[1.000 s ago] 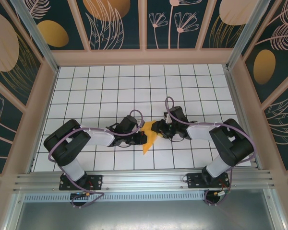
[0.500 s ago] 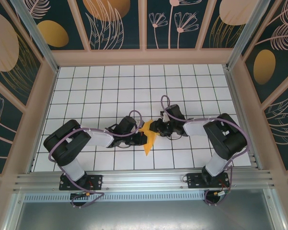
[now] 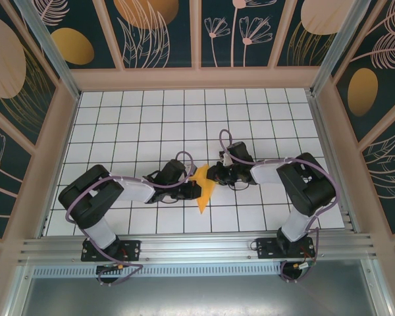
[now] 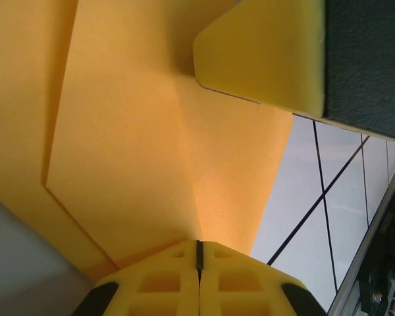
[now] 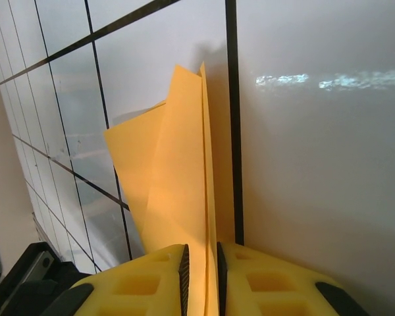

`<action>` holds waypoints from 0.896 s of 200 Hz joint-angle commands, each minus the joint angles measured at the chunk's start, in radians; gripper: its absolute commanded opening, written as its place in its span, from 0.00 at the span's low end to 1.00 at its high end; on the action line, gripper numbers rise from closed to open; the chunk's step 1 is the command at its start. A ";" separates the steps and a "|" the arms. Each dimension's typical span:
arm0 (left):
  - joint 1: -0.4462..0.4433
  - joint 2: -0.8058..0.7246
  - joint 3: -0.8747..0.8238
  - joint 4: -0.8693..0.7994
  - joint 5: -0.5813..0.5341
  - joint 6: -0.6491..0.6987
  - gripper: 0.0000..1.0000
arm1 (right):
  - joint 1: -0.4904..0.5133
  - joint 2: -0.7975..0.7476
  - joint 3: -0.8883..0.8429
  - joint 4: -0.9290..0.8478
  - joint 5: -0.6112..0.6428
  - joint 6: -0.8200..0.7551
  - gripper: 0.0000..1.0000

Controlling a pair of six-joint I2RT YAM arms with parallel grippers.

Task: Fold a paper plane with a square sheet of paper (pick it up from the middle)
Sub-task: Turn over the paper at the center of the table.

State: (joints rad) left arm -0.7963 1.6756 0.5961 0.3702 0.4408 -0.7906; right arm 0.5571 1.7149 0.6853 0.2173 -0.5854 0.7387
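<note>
Over the table (image 3: 151,118), near its front middle: paper (image 3: 204,195), between left gripper (image 3: 196,191) and right gripper (image 3: 212,175).

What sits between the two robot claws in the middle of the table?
The folded orange-yellow paper, seen from the top camera: the left gripper pinches one edge, the right gripper straddles the other.

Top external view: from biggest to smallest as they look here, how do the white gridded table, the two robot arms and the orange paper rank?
1. white gridded table, by far the largest.
2. left arm and right arm: about alike, not ranked.
3. folded orange paper, the smallest.
</note>
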 commanded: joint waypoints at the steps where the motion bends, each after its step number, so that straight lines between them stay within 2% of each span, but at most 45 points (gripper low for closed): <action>1: 0.014 -0.057 -0.007 0.001 -0.030 0.004 0.10 | -0.005 0.011 0.021 -0.016 -0.025 -0.020 0.21; 51: 0.025 -0.083 0.007 -0.061 -0.094 0.036 0.13 | -0.005 0.007 0.016 -0.017 -0.027 -0.021 0.22; 93: 0.030 -0.040 0.023 -0.119 -0.161 0.048 0.07 | -0.005 0.001 0.011 -0.013 -0.031 -0.019 0.25; 135: 0.030 -0.033 -0.008 -0.080 -0.146 0.038 0.00 | -0.004 0.001 0.005 0.001 -0.043 -0.014 0.29; 179: 0.031 -0.012 -0.044 -0.009 -0.108 0.006 0.00 | 0.002 0.009 0.012 0.015 -0.063 -0.012 0.34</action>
State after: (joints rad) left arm -0.7734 1.6382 0.5770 0.3141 0.3088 -0.7650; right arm 0.5571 1.7149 0.6853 0.2131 -0.6231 0.7383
